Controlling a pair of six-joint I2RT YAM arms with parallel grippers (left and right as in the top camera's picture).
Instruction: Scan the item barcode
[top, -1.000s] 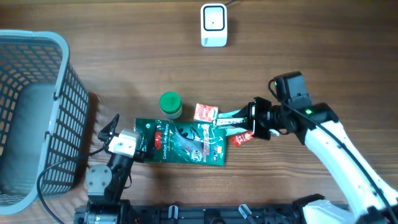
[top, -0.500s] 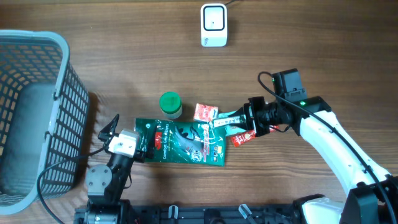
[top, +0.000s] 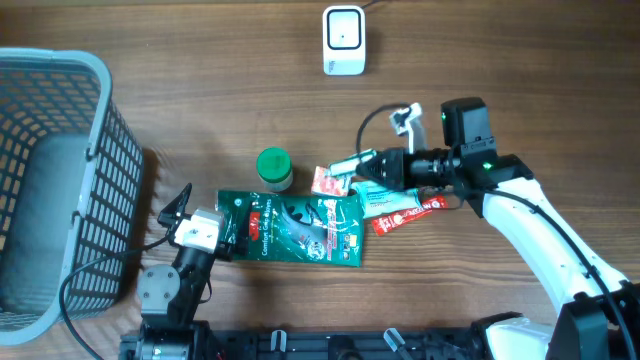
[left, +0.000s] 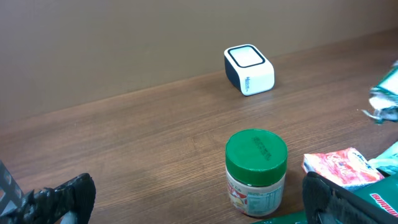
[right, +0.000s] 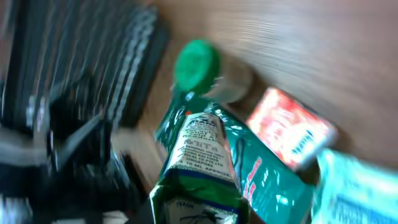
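Okay, nearest me, my left gripper (left: 196, 198) rests with its fingers spread wide, just short of the green-lidded jar (top: 274, 168). A large green pouch (top: 295, 228) lies flat, also on my side of the jar. Right of the jar, my right gripper (top: 347, 165) is clamped on a small green sachet (right: 202, 155), held off the table. Well beyond the jar stands the white barcode scanner (top: 342, 40).

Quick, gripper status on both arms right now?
Left gripper: open, holding nothing.
Right gripper: closed on a small green-and-white packet, lifted off the table.
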